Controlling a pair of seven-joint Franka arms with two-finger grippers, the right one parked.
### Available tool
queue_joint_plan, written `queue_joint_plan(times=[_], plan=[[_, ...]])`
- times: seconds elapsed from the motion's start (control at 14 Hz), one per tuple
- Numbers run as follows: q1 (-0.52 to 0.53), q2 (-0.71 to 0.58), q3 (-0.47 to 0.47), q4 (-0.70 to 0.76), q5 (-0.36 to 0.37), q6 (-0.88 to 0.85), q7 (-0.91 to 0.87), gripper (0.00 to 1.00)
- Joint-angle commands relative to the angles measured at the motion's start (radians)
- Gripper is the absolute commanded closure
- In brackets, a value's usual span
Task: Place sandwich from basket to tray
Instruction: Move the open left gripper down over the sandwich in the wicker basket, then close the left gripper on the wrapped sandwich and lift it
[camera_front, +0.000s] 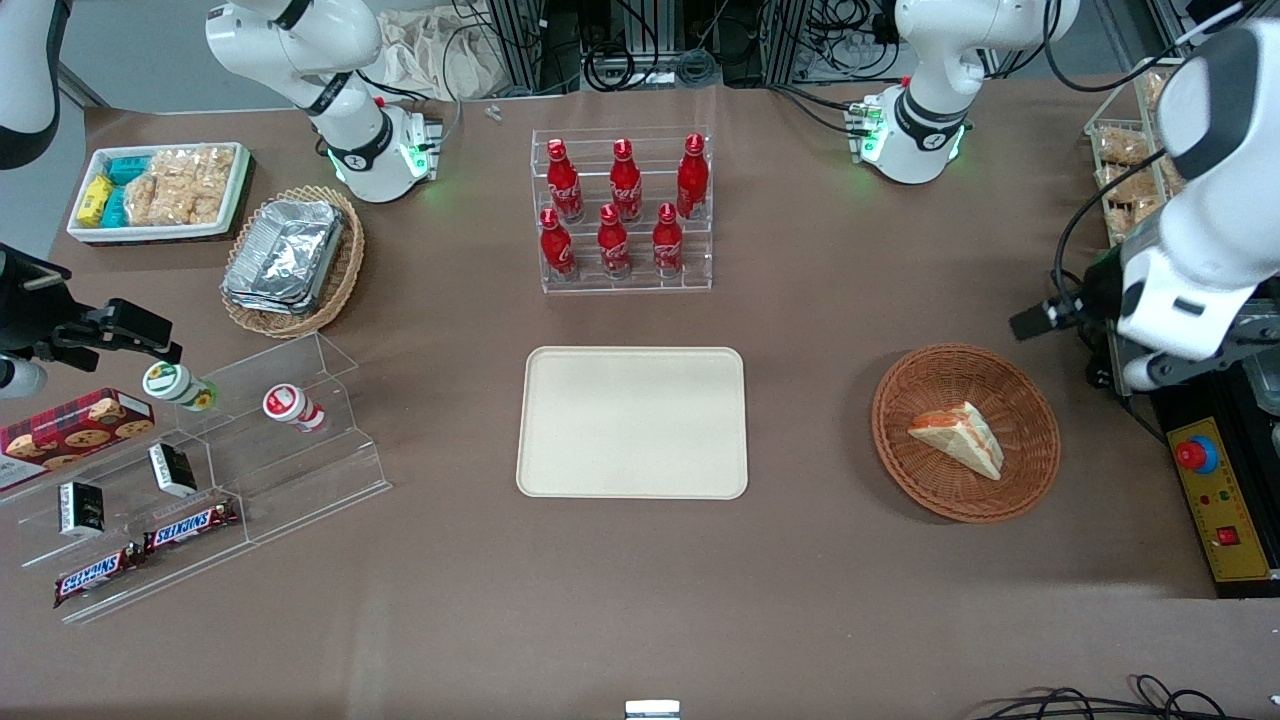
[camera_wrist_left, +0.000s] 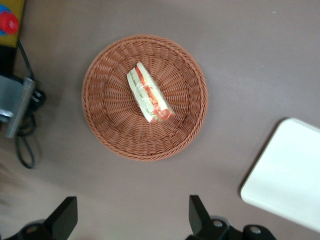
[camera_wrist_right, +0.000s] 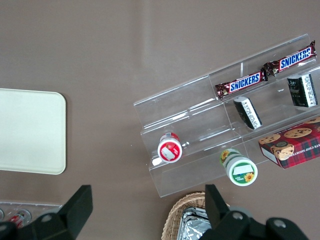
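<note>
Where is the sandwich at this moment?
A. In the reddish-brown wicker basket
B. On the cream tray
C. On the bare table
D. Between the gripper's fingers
A: the sandwich lies in the basket, the tray holds nothing, and the open gripper hangs above the table beside the basket.

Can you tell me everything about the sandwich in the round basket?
The sandwich is a small triangular wedge of pale cream bread with red-orange filling, plus a little green, showing along its cut edge. It lies alone in the middle of the reddish-brown wicker basket, touching only the weave. The open claw hangs above the table near the basket, not touching it.
</note>
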Motion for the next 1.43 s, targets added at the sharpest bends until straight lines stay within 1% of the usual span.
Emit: queue_joint_plan(times=[0.0,0.21,0.36,0.5,0.71,0.79,0.93,1.0,1.07,1.14,1.21,1.36], plan=[[-0.008,0.045,0.007,-0.102,0.000,0.138,-0.114,0.00],[-0.006,0.173,0.011,-0.110,0.006,0.271,-0.263,0.00],[-0.006,0.235,0.011,-0.108,0.001,0.305,-0.318,0.00],[-0.006,0.270,0.013,-0.129,0.004,0.374,-0.341,0.00],[-0.006,0.309,0.036,-0.201,0.004,0.517,-0.366,0.00],[-0.006,0.323,0.037,-0.218,-0.003,0.548,-0.378,0.00],[-0.008,0.365,0.045,-0.220,0.007,0.585,-0.447,0.00],[-0.008,0.376,0.045,-0.222,0.007,0.605,-0.452,0.02],[-0.008,0.381,0.045,-0.222,0.006,0.608,-0.455,0.21],[-0.008,0.379,0.045,-0.222,0.007,0.608,-0.464,0.67],[-0.008,0.379,0.045,-0.219,0.000,0.608,-0.469,1.00],[-0.008,0.364,0.045,-0.215,0.000,0.597,-0.469,1.00]])
